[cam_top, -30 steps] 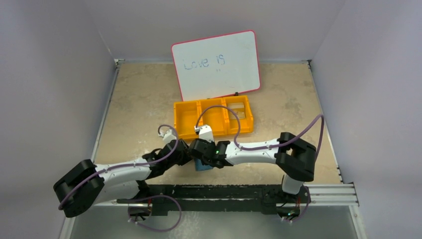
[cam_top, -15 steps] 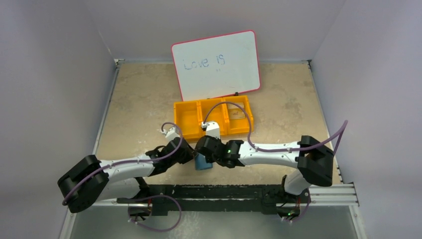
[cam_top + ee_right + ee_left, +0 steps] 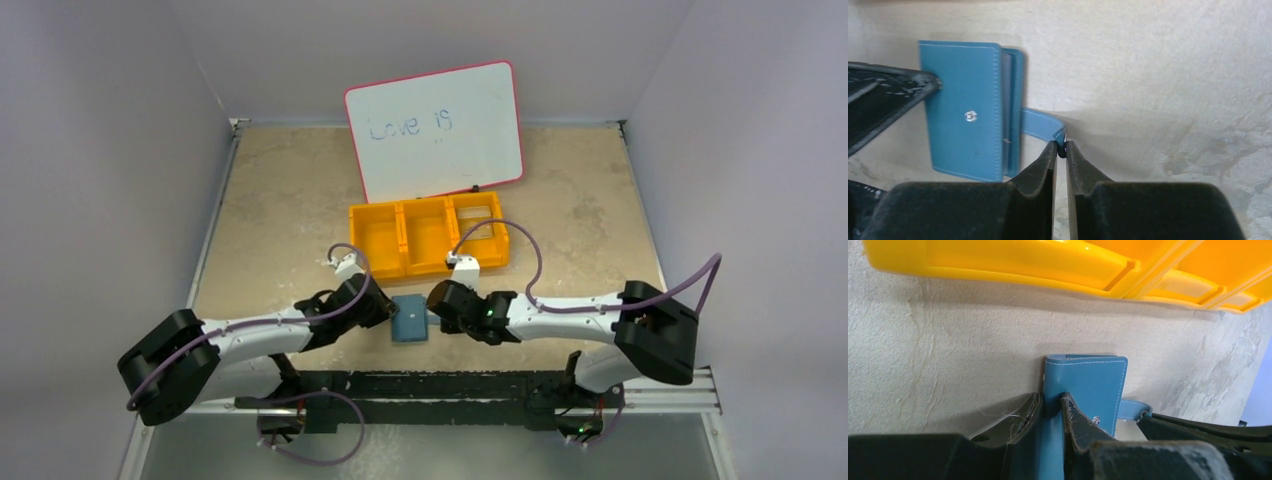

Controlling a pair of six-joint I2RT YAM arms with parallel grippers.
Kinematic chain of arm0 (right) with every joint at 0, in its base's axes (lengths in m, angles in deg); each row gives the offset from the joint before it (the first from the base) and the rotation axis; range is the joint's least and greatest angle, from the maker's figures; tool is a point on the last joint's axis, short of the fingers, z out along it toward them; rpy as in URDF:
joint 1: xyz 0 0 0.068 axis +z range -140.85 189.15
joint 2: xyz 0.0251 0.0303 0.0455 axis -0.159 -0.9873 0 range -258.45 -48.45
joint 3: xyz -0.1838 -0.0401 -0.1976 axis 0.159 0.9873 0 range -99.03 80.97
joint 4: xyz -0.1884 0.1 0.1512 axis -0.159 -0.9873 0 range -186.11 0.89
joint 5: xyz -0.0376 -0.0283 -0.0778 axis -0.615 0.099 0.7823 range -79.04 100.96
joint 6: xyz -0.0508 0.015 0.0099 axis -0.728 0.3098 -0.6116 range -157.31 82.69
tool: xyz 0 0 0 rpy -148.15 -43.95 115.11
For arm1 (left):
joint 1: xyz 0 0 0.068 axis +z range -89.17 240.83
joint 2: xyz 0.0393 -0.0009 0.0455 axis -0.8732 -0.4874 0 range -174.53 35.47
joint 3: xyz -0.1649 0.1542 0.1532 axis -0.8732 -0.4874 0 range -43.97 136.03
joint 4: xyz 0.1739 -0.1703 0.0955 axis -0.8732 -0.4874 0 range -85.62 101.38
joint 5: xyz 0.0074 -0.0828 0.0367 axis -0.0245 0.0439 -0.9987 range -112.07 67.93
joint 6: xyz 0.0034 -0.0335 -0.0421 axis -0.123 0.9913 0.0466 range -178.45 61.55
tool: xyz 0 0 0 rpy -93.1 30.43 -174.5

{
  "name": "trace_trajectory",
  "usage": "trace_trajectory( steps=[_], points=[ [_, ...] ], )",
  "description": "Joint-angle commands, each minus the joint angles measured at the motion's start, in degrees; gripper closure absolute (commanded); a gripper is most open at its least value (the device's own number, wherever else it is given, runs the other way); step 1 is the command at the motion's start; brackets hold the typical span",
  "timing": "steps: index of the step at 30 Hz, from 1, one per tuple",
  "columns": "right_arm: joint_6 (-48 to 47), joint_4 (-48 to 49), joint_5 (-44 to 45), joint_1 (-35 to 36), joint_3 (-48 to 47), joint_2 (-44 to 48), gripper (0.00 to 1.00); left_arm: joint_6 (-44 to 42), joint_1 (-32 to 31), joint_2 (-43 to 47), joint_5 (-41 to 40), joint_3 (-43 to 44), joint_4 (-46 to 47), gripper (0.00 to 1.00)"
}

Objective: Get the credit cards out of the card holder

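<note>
Your left gripper [image 3: 1052, 407] pinched the card holder [image 3: 409, 319] by its spine on the table [image 3: 280, 200] near the orange bin [image 3: 401, 238]. Your right gripper [image 3: 1061, 150] nipped the closure tab [image 3: 1040, 125] at its very end, so a hard pull could slip it free.

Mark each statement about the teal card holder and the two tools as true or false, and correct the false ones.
1. The right tool pinches the closure tab of the card holder. True.
2. The card holder lies inside the orange bin. False: it lies on the table, in front of the bin.
3. The left tool clamps one edge of the card holder. True.
4. The closure tab is fastened on the snap stud. False: the tab sticks out sideways and the stud is bare.
</note>
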Motion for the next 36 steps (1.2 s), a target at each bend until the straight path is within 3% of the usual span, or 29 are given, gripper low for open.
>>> trace_trajectory(
  steps=[1, 7, 9, 15, 22, 25, 29, 36],
  points=[
    [4.33, 5.54, -2.44, -1.76, 4.51, 3.05, 0.84, -3.45, -0.23, -1.98, -0.47, 1.62, -4.67, 0.88],
    [1.49, 11.25, -8.19, -6.76, 7.82, 4.57, 0.77, -4.27, -0.22, -3.61, 1.20, 3.12, -3.71, 0.87],
    [1.48, 10.40, -7.82, -6.99, 7.46, 4.52, 0.71, -4.66, -0.23, -4.27, 1.61, 3.75, -3.89, 0.87],
    [1.54, 2.82, -4.39, -7.38, 4.41, 6.96, 0.69, -4.75, -0.23, -4.66, 2.01, 4.44, -3.80, 0.87],
    [-6.72, 6.16, -9.21, -7.38, 1.18, 16.57, 0.64, -4.53, -0.23, -4.34, 2.30, 5.15, -3.80, 0.87],
    [-9.75, 8.28, -10.94, -7.38, 0.12, 18.35, 0.57, -4.51, -0.18, -4.25, 2.25, 5.27, -3.88, 0.87],
    [-12.25, 11.81, -14.01, -7.38, -0.31, 16.64, 0.50, -4.39, -0.22, -3.97, 2.23, 5.21, -3.88, 0.87],
    [-11.87, 17.53, -23.23, -7.38, -2.25, 5.97, 0.52, -4.36, -0.18, -3.81, 2.26, 5.08, -3.88, 0.87]
  ],
)
